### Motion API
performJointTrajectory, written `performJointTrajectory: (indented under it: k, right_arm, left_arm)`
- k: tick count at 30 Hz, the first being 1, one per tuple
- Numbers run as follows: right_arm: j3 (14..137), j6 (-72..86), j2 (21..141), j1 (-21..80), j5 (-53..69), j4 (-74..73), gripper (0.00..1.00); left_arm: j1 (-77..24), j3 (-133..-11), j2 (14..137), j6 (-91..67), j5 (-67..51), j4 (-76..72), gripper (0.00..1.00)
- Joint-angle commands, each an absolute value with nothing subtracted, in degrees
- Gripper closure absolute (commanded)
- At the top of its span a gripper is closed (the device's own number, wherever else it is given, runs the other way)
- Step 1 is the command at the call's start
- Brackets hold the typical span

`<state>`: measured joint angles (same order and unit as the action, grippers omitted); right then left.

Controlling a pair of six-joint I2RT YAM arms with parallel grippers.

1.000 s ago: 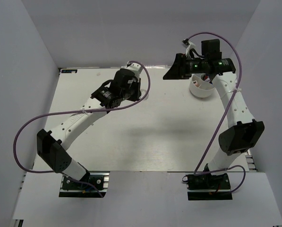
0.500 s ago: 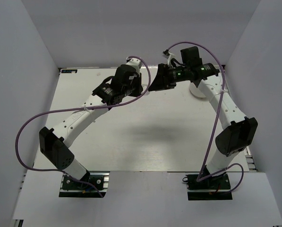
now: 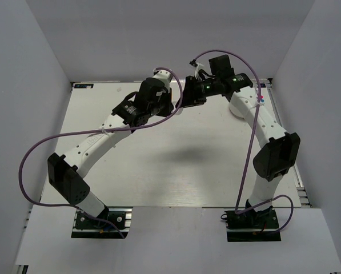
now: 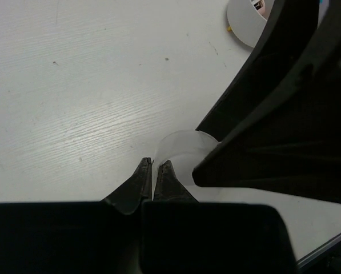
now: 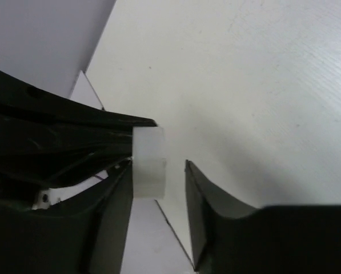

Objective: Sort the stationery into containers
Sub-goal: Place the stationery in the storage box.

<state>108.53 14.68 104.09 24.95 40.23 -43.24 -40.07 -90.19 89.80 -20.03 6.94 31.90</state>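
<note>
The white tape ring (image 4: 181, 149) hangs above the table, its wall pinched in my shut left gripper (image 4: 156, 163). My right gripper (image 5: 159, 165) has come up against it at the back middle of the table (image 3: 184, 100). In the right wrist view the tape ring (image 5: 148, 162) stands between the open fingers. It lies against the left finger, with a gap to the right finger (image 5: 201, 194). The white container (image 4: 244, 24) sits at the back right with small coloured items in it; the right arm partly hides the container (image 3: 237, 109) from above. No other stationery shows.
Both arms meet over the back centre of the white table (image 3: 176, 165). Grey walls close the space at the left, back and right. The dark body of the right gripper (image 4: 284, 114) fills the right side of the left wrist view.
The right arm swung left from above the container to the left gripper, and its fingers now straddle the tape ring. The left arm shifted only slightly.
</note>
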Motion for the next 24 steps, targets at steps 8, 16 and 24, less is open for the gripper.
performJointTrajectory:
  k: [8, 16, 24]
  right_arm:
    - [113.90, 15.21, 107.84, 24.35, 39.46, -41.66, 0.94]
    - [120.58, 12.23, 114.59, 20.40, 35.35, -42.54, 1.00]
    - [136.04, 2.21, 127.59, 11.26, 21.38, -43.42, 1.00]
  left_arm:
    - [-40.08, -94.04, 92.19, -20.56, 12.65, 31.55, 0.48]
    - [-35.96, -97.82, 94.83, -20.66, 11.08, 28.49, 0.02]
    - [-30.94, -97.65, 97.38, -15.30, 7.39, 29.52, 0.02]
